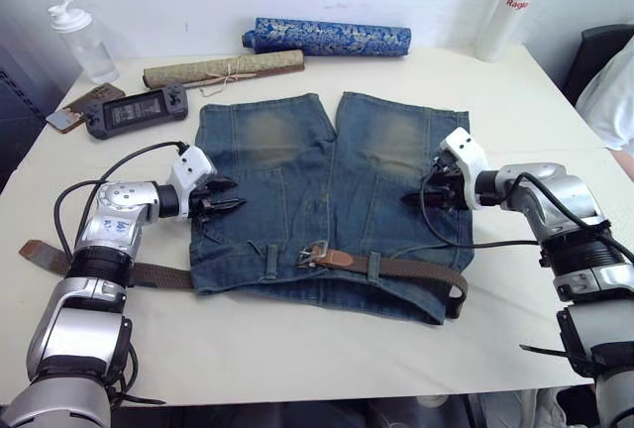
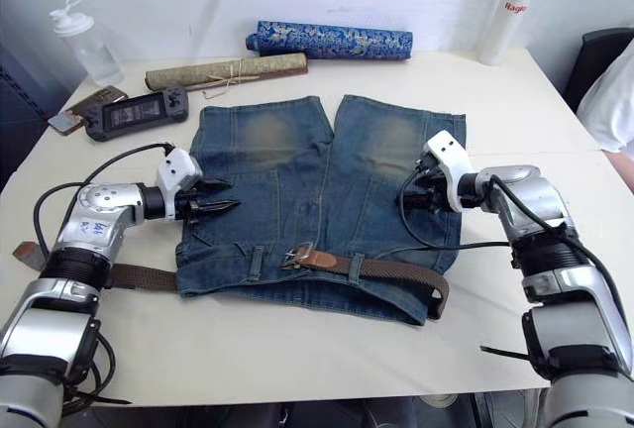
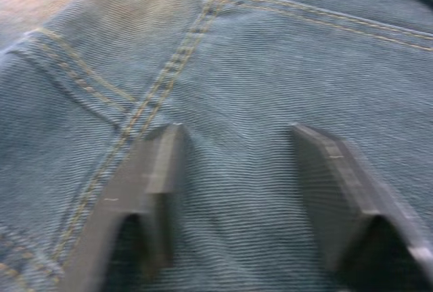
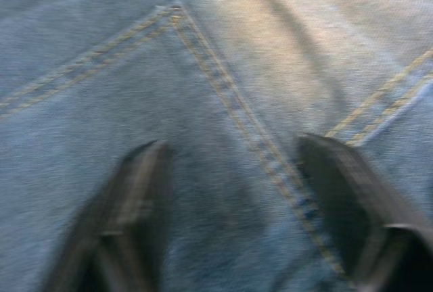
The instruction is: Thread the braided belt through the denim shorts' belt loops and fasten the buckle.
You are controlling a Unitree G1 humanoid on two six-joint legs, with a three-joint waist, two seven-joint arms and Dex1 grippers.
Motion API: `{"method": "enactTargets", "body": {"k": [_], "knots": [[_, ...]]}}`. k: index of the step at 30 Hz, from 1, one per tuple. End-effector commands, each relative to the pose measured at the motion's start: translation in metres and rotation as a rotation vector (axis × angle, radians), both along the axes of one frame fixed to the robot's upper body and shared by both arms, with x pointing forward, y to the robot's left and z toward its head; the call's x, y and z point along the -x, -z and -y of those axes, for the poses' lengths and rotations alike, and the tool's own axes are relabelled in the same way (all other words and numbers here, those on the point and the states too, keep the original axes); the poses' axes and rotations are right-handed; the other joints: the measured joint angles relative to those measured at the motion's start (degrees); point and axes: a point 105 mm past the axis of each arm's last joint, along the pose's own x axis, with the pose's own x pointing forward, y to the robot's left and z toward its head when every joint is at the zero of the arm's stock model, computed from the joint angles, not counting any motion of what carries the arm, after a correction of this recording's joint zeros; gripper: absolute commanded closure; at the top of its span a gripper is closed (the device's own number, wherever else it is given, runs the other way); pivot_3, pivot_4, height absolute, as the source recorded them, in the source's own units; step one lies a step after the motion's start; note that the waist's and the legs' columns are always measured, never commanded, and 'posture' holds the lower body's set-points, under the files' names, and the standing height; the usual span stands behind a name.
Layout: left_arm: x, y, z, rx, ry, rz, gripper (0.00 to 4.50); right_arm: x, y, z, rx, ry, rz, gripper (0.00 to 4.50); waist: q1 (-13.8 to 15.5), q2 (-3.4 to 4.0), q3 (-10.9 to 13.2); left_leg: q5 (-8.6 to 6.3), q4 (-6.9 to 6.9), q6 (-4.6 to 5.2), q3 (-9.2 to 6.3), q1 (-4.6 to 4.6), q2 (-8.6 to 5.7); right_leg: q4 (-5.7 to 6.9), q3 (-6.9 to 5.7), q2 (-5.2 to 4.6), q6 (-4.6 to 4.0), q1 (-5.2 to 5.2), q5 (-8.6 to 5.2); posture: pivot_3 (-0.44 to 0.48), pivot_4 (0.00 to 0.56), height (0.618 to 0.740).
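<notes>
Left eye view gives me the whole table (image 1: 297, 349): the denim shorts (image 1: 327, 200) lie flat in the middle, waistband toward me and legs pointing to the far side. The braided belt (image 1: 416, 271) runs along the waistband. Its left end trails off the shorts onto the table by my left arm, and on the right it loops back at the shorts' right edge. At the middle of the waistband I see the buckle (image 1: 314, 255) with a tan leather piece lying just beside it; I cannot tell whether it is fastened. Two belt loops (image 1: 271, 261) show on the waistband, one left of the buckle and one right of it, where the belt passes beneath.

My left gripper (image 1: 226, 198) sits over the left edge of the shorts, my right gripper (image 1: 421, 196) over the right leg, both pointing inward. Left wrist view adds what the head views leave vague: the two fingers (image 3: 145, 190) stand apart over bare denim and a stitched seam, holding nothing. Right wrist view shows the same, fingers (image 4: 135, 204) spread over a seam.

At the far edge lie a blue patterned roll (image 1: 329, 37), a tan roll (image 1: 223, 68), a handheld device (image 1: 135, 111), a clear bottle (image 1: 81, 40) and a white bottle (image 1: 510, 7).
</notes>
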Motion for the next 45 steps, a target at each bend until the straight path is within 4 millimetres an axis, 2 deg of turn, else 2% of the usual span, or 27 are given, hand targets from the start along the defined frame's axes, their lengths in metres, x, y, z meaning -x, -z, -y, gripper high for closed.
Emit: {"method": "enactTargets", "body": {"k": [1,2,4,8,12,16,22,30,38,45], "knots": [[0.001,0.019,-0.005,-0.101,0.0,-0.032,4.15,-0.005,0.031,0.008,0.082,0.057,-0.046,3.32,-0.1,-0.22,-0.3,0.0,0.0,0.0,-0.01,0.04,0.01,0.03,0.0,0.01,0.0,0.02,0.0,0.0,0.15,0.637],[0.0,0.02,-0.004,-0.116,-0.003,-0.027,4.5,-0.009,0.032,0.008,0.092,0.069,-0.032,3.82,-0.2,-0.31,-0.4,-0.01,0.0,0.03,-0.01,0.09,0.0,0.04,0.01,0.01,0.0,0.07,0.0,0.0,0.15,0.637],[-0.006,0.023,-0.004,-0.157,-0.024,-0.002,4.5,-0.017,0.033,0.008,0.101,0.097,0.001,4.45,-0.2,-0.41,-0.5,-0.03,0.0,0.08,-0.01,0.26,0.01,0.09,0.01,0.01,0.0,0.21,0.0,0.0,0.15,0.637],[-0.029,0.016,0.003,-0.205,-0.122,0.102,4.5,-0.037,0.029,0.004,0.096,0.18,0.089,4.45,0.0,-0.41,-0.5,-0.1,-0.01,0.2,-0.02,0.98,0.0,0.06,-0.02,0.01,0.03,0.98,-0.03,0.0,0.15,0.637],[-0.045,0.007,0.01,-0.245,-0.177,0.175,4.5,-0.046,0.026,0.003,0.094,0.229,0.12,4.45,0.1,-0.42,-0.6,-0.1,0.01,0.19,-0.13,0.94,-0.05,0.21,-0.01,0.01,0.05,0.95,-0.03,0.0,0.15,0.637],[-0.051,0.002,0.016,-0.258,-0.188,0.204,4.5,-0.048,0.026,0.006,0.107,0.249,0.131,4.45,0.0,-0.41,-0.6,-0.09,0.01,0.18,-0.23,0.9,-0.14,0.28,0.01,0.01,0.08,0.9,-0.06,0.0,0.15,0.637],[-0.054,0.0,0.014,-0.29,-0.212,0.244,4.5,-0.047,0.028,0.008,0.103,0.252,0.122,4.45,0.2,-0.41,-0.5,-0.09,0.01,0.17,-0.38,0.87,-0.21,0.29,0.0,0.0,0.09,0.9,-0.06,0.0,0.15,0.637],[-0.059,-0.008,0.01,-0.379,-0.23,0.339,4.5,-0.038,0.042,0.008,0.122,0.208,0.056,4.45,0.3,-0.4,-0.5,-0.09,0.0,0.17,-0.64,0.87,-0.22,0.29,-0.01,0.0,0.13,0.9,-0.09,0.0,0.15,0.637],[-0.061,-0.006,0.025,-0.409,-0.185,0.355,4.5,-0.025,0.054,0.014,0.146,0.183,-0.007,4.45,0.8,-0.4,-0.6,-0.09,-0.01,0.18,-0.64,0.86,-0.26,0.28,-0.06,0.0,0.18,0.93,-0.16,0.0,0.15,0.637],[-0.058,-0.002,0.026,-0.347,-0.176,0.296,4.5,-0.025,0.047,0.013,0.105,0.207,0.016,4.45,1.0,-0.4,-0.6,-0.09,-0.01,0.18,-0.64,0.84,-0.3,0.25,-0.08,-0.04,0.19,0.95,-0.17,0.0,0.15,0.637]]}}
